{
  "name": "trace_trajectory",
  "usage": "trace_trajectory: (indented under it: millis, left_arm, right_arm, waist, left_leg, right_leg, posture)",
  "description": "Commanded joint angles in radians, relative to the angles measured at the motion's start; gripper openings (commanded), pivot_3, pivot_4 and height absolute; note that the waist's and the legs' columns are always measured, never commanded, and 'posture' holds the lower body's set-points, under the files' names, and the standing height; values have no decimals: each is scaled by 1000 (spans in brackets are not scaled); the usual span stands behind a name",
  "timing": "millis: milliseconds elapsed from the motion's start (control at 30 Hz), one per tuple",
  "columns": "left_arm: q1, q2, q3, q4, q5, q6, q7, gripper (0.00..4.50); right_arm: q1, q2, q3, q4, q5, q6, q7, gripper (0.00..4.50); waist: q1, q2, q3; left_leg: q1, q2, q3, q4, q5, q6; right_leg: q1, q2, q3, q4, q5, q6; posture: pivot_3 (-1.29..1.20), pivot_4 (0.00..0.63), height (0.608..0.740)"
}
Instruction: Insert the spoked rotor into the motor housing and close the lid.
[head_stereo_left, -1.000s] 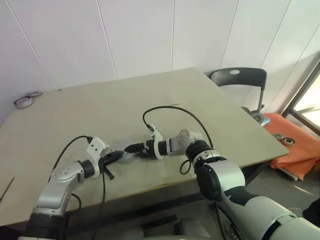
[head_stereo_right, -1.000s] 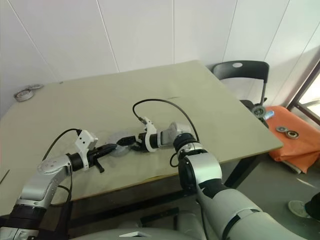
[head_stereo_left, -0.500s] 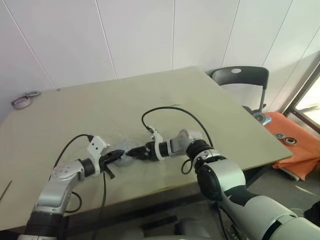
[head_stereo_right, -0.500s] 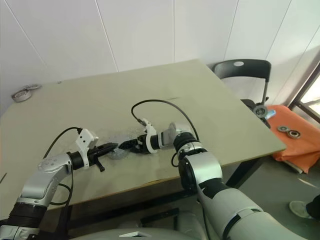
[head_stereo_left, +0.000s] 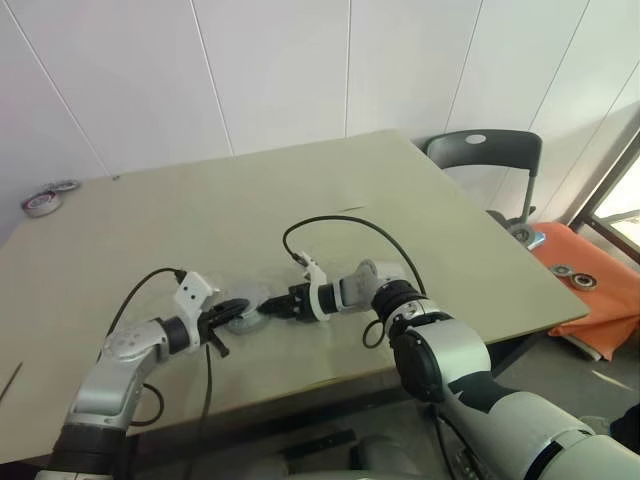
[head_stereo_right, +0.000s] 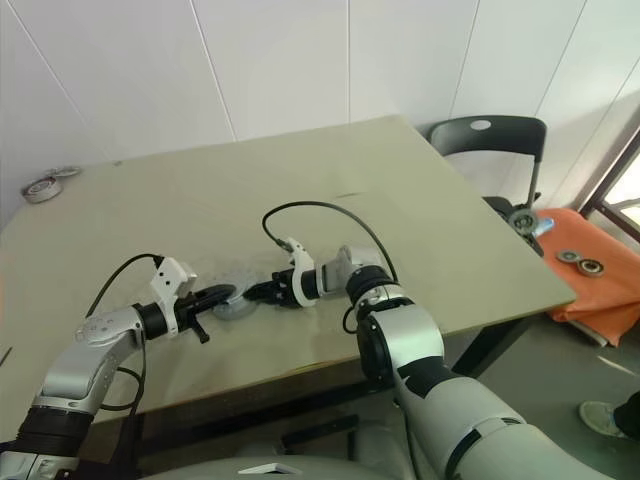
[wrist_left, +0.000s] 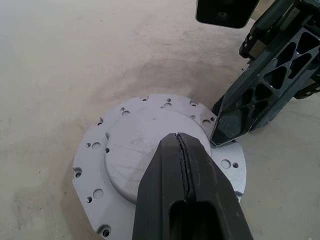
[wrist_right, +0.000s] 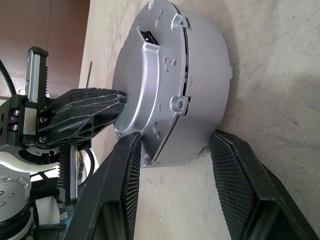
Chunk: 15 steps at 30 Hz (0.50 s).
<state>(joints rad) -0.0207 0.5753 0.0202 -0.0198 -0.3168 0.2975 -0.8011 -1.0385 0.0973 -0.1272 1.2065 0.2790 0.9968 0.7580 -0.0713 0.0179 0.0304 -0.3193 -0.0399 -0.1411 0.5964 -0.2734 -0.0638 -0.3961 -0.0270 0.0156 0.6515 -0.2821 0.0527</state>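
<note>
On the broad beige tabletop (head_stereo_left: 330, 190), near its front edge, you are looking at the squat round silver motor housing (wrist_right: 172, 95) with its flat bolt-holed lid (wrist_left: 150, 150) already seated, so the rotor is presumably inside and only final pressing seems left. Your left gripper (wrist_left: 182, 165), fingers closed together, is resting its tip on the lid, while your right gripper (wrist_right: 175, 160) is at the housing's edge, jaws half-spread and not visibly clamping. White panelled walls and a dark chair (head_stereo_left: 480, 160) are standing behind.
</note>
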Motion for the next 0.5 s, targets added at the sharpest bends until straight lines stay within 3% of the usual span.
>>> trace_trajectory:
  millis: [33, 133, 500]
  left_arm:
    - [23, -1, -43, 64, 42, 34, 1, 0]
    - [22, 0, -42, 66, 42, 33, -1, 0]
    - [21, -2, -41, 67, 42, 34, 3, 0]
  right_arm:
    - [-8, 1, -5, 2, -12, -33, -35, 1968]
    - [-9, -1, -8, 1, -11, -33, -28, 1583]
    - [-6, 0, -18, 17, -24, -52, -89, 1553]
  waist:
    - [0, 0, 0]
    - [1, 1, 0]
    - [1, 1, 0]
  left_leg:
    - [0, 0, 0, 0, 0, 0]
    - [0, 0, 0, 0, 0, 0]
    - [0, -1, -1, -1, 0, 0]
  right_leg:
    - [0, 0, 0, 0, 0, 0]
    - [0, 0, 0, 0, 0, 0]
    - [0, -1, 0, 0, 0, 0]
  posture:
    - [0, 0, 740]
    - [0, 0, 740]
    - [0, 0, 740]
